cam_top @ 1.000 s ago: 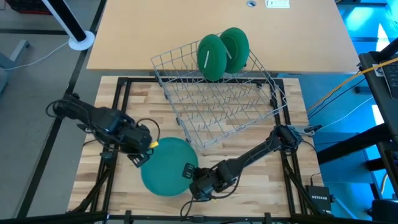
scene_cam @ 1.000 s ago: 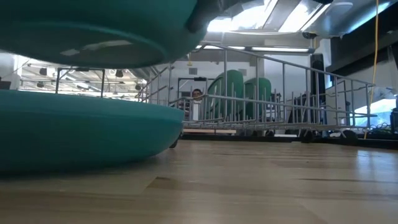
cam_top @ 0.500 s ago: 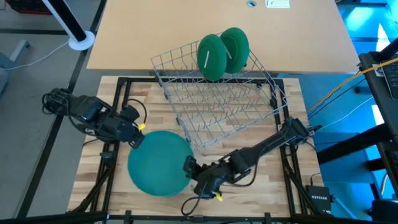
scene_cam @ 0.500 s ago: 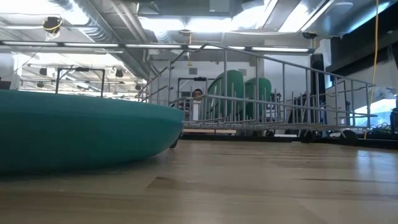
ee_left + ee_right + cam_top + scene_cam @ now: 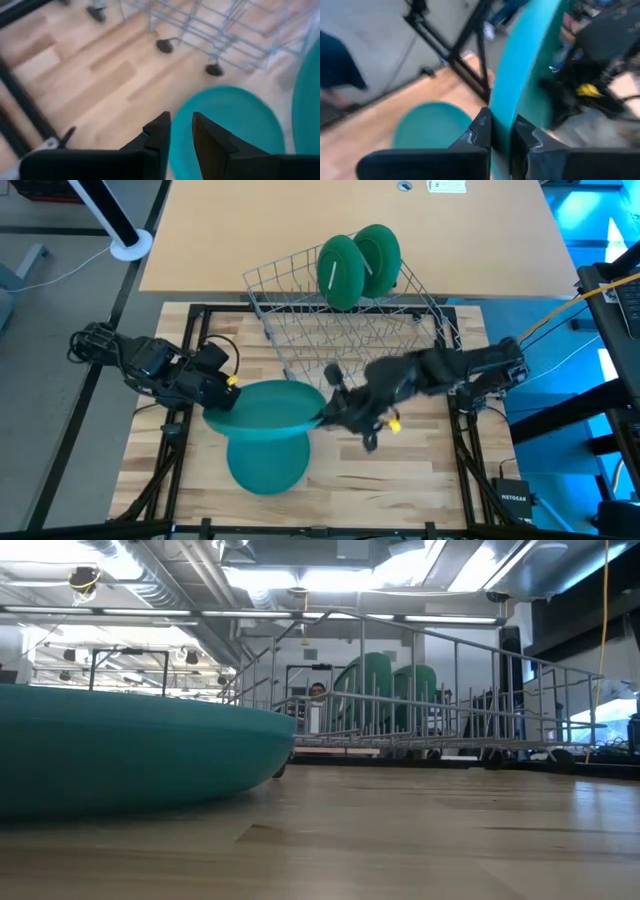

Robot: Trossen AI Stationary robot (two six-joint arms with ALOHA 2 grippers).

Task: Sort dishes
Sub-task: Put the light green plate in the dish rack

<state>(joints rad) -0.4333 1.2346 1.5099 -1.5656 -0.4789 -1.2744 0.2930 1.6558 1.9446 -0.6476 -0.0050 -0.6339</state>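
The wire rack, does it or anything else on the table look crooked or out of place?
The wire rack sits skewed, turned at an angle to the table edges. Two green plates stand upright at its far end. The right hand holds a teal plate above another plate lying flat. Nothing looks spilled or damaged.

4 plates show: 2 upright (image 5: 340,272) (image 5: 378,252) in 1 wire rack (image 5: 350,350), 1 lifted plate (image 5: 265,407) at the right gripper (image 5: 322,415), 1 flat plate (image 5: 268,462) beneath it.
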